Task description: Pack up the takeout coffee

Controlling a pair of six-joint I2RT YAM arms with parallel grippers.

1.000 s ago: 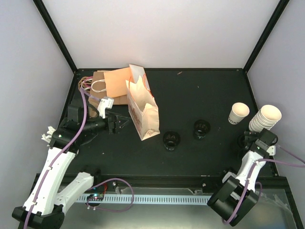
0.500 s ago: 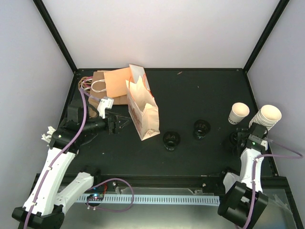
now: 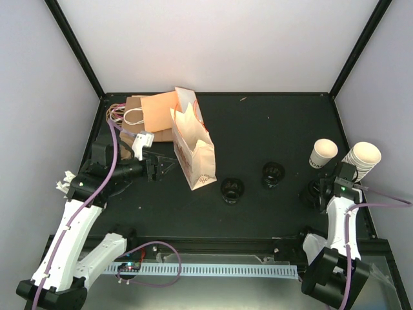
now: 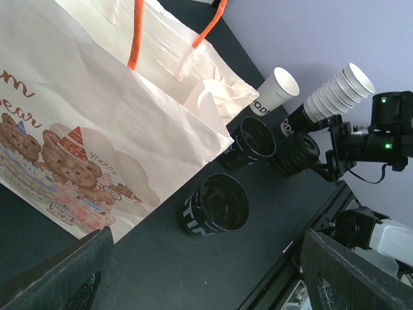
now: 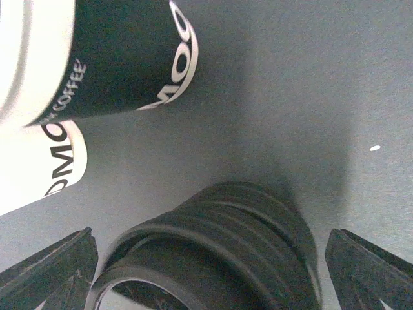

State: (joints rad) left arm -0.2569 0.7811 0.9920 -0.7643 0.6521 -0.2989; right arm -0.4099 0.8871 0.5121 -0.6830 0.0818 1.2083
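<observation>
The takeout coffee (image 3: pixel 322 154) is a single cream cup with dark print, upright at the right of the table, also seen in the left wrist view (image 4: pixel 274 90). My right gripper (image 3: pixel 321 193) is just in front of it, open, its fingers (image 5: pixel 51 271) either side of a ribbed black stack (image 5: pixel 219 258) without touching it. A white paper bag (image 3: pixel 193 155) printed with bears stands open at centre left. My left gripper (image 3: pixel 155 169) is open and empty beside the bag's left face (image 4: pixel 77 129).
A tall stack of nested cream cups (image 3: pixel 360 159) leans at the far right edge. Two black cups (image 3: pixel 232 189) (image 3: pixel 273 173) stand mid-table. Brown handled bags (image 3: pixel 151 113) lie at the back left. Cup sides with dark print (image 5: pixel 116 58) fill the right wrist view's upper left.
My right arm has swung left and forward, bringing its open fingers around the black stack. The left arm and the bag have not moved.
</observation>
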